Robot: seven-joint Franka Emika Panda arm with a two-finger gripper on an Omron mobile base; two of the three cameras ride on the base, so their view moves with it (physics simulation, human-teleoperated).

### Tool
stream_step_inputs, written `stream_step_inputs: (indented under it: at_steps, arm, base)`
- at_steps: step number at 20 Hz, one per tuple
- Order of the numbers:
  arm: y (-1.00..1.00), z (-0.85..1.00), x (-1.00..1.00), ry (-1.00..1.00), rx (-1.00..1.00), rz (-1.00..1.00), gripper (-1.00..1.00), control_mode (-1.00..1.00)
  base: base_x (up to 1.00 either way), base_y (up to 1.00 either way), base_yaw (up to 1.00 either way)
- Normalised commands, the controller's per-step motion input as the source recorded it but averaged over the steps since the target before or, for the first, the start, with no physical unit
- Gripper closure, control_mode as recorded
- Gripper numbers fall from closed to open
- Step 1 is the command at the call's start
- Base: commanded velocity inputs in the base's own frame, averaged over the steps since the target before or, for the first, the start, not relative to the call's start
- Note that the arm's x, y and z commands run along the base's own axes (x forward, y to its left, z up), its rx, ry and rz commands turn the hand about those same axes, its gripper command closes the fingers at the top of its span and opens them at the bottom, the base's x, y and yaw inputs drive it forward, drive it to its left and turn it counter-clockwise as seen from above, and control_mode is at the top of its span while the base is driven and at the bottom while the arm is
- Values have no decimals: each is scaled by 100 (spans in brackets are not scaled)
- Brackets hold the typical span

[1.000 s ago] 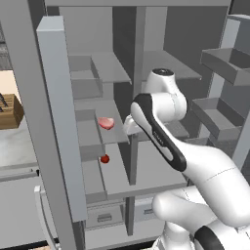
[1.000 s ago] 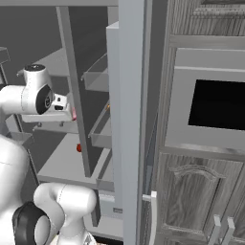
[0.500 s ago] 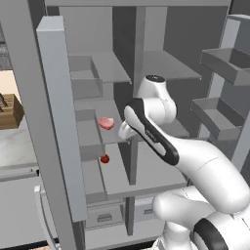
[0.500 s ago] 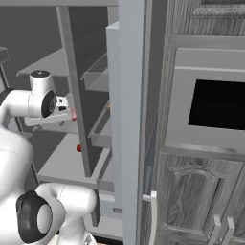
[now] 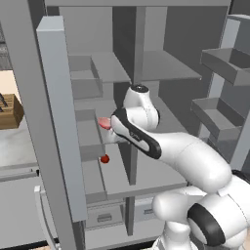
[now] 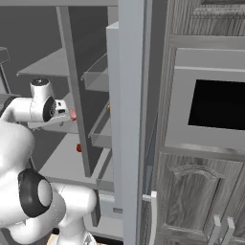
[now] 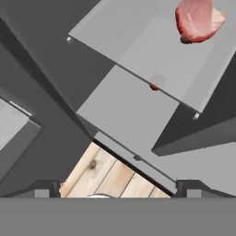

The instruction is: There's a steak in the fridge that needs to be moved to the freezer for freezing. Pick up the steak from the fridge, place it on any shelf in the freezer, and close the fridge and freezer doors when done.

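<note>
The steak (image 7: 198, 19) lies on a fridge shelf (image 7: 138, 50) above a red ball (image 5: 104, 158), and the gripper (image 7: 117, 193), jaws wide and empty, should center over it before closing.

The arm's own white link is covering only the right edge of the steak (image 5: 103, 122) in the left base view — most of it is still visible. The small red ball (image 7: 156, 83) is showing blurred through a shelf board in the hand view — its outline is too faint to tell.
</note>
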Motion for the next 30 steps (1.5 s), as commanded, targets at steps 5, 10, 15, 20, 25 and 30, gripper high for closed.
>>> stream_step_inputs:
  at_steps: [5, 10, 15, 20, 25, 30]
  arm:
    - [18, -17, 54, 0, -4, 0, -100, -100]
    - [0, -20, 56, 0, -1, 0, -100, -100]
    - [7, -23, 44, 0, -1, 1, -100, -100]
    - [30, -20, 32, -1, -5, 0, -100, -100]
    - [7, -15, 37, 0, -2, 0, -100, -100]
    - [6, -17, 43, 0, -1, 0, -100, -100]
  base:
    - [0, 0, 0]
    - [0, 0, 0]
    - [0, 0, 0]
    - [0, 0, 0]
    - [0, 0, 0]
    - [0, 0, 0]
